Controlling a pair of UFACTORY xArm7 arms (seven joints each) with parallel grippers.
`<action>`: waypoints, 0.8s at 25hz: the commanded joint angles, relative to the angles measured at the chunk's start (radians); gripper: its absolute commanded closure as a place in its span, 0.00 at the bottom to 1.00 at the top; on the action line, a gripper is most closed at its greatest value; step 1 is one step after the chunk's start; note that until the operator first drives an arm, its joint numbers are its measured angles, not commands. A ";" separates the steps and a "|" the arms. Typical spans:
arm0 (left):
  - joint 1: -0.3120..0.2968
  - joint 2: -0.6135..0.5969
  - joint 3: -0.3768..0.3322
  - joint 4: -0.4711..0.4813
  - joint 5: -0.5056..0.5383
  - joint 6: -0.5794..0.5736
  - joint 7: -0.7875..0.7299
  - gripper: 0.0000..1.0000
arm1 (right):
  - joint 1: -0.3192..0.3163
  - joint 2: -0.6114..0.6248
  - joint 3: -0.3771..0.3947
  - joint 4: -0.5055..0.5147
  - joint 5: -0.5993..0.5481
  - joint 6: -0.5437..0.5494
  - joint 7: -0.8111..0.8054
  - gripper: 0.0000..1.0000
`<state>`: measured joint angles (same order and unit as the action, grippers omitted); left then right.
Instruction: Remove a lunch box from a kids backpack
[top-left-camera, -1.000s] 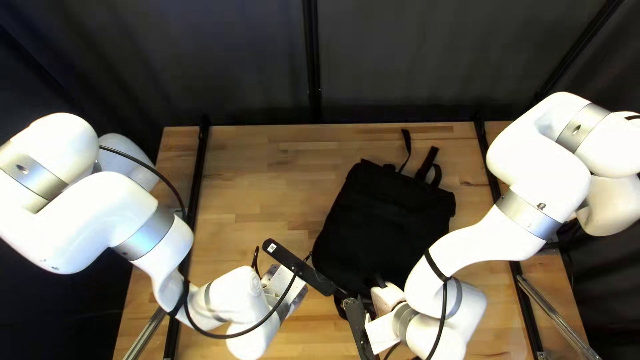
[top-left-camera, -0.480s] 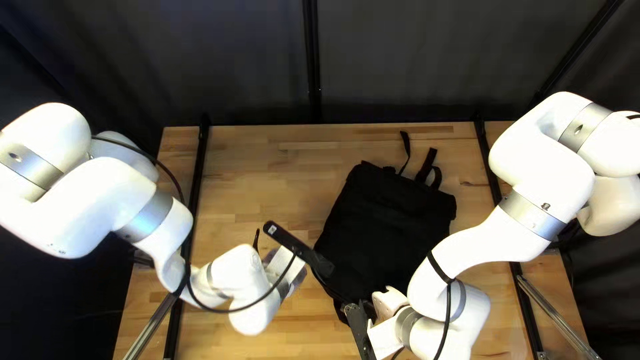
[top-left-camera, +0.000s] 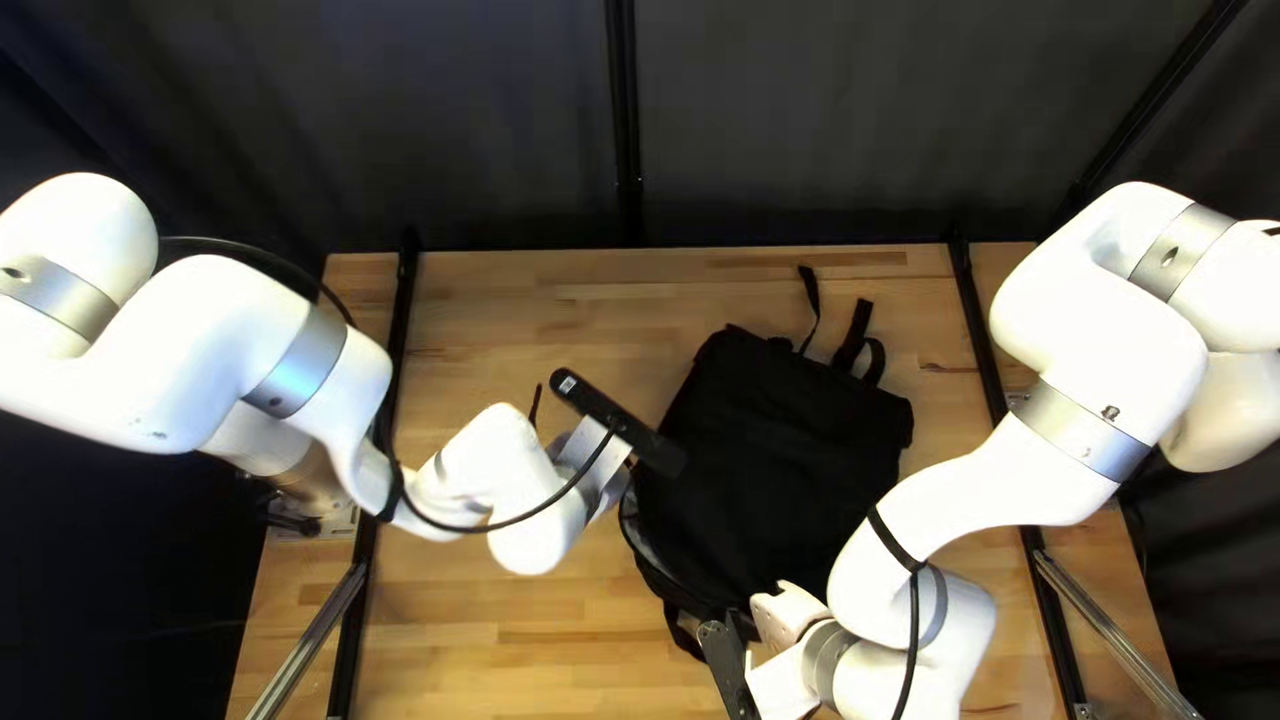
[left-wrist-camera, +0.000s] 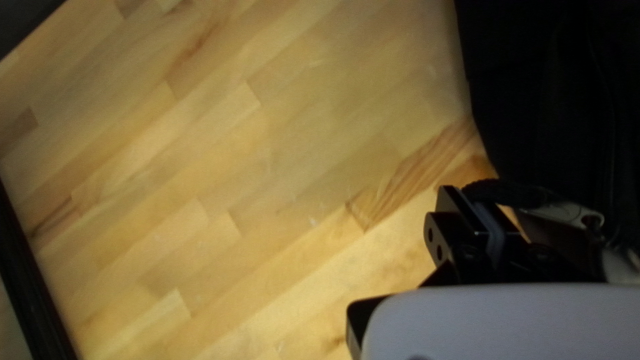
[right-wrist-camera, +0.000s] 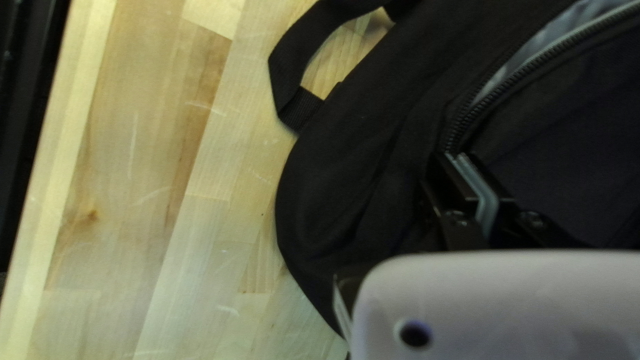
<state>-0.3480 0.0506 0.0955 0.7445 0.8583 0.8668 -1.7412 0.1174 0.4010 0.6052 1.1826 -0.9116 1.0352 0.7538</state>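
The lunch box cannot be seen in any view; most probably it lies inside the black backpack, which rests flat on the table. Along the backpack's edge nearest the left arm, the main zip is partly open and shows some grey lining. The step in hand seems to be the unzipping, so the task is at an early stage.

The main danger is in this zip. If the left gripper pulls away from the backpack's side and not along the seam, the slider may jam, or the thin pull cord may slip out of the pads. The lining could also be caught in the teeth. If the right gripper loses its pinch, the whole backpack would probably slide or turn with the pull, because nothing else is seen holding it. And if the opening is left too short, the box may get stuck on its edge later. The strap loop beside the backpack might also hook a finger.

As for the tools, the left one is at the backpack's side, its fingers nearly together, pinching, as it seems, the pull cord. The right one is at the backpack's near end, just at the end of the zip; its fingers are pressed close together on the cloth there.
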 commanded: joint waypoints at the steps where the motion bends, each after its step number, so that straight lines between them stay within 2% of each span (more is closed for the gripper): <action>1: 0.025 0.029 0.022 0.021 0.009 -0.041 0.026 1.00 | -0.002 -0.006 0.001 -0.011 -0.003 -0.009 0.001 1.00; 20: 0.112 0.097 0.088 0.086 0.012 -0.148 0.137 1.00 | -0.004 -0.028 0.010 -0.042 -0.007 -0.024 -0.003 1.00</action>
<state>-0.2463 0.1404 0.1763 0.8238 0.8719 0.7310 -1.6151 0.1143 0.3752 0.6140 1.1441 -0.9181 1.0147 0.7524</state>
